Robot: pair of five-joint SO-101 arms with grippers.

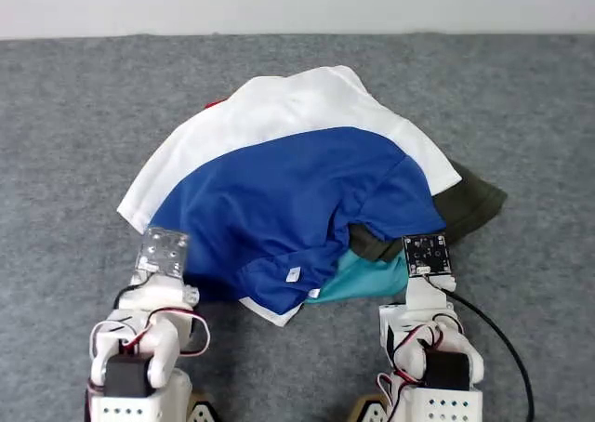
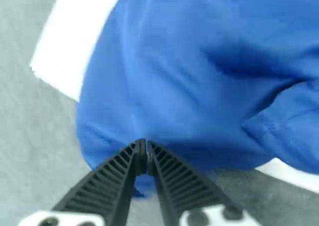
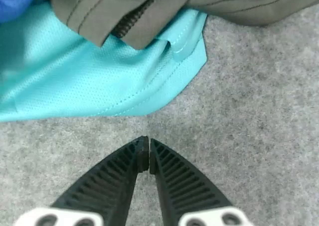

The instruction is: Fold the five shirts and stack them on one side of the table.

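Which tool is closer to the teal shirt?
Right. The right tool is just short of the teal shirt; the left tool is at the edge of the blue shirt, farther off.

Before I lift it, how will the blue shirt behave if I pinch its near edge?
Probably floppy: the blue shirt lies in soft folds, so it should sag from a single pinch. It may drag its neighbours, since it lies over the white shirt and part of the olive shirt. It looks thin, so it is likely light.
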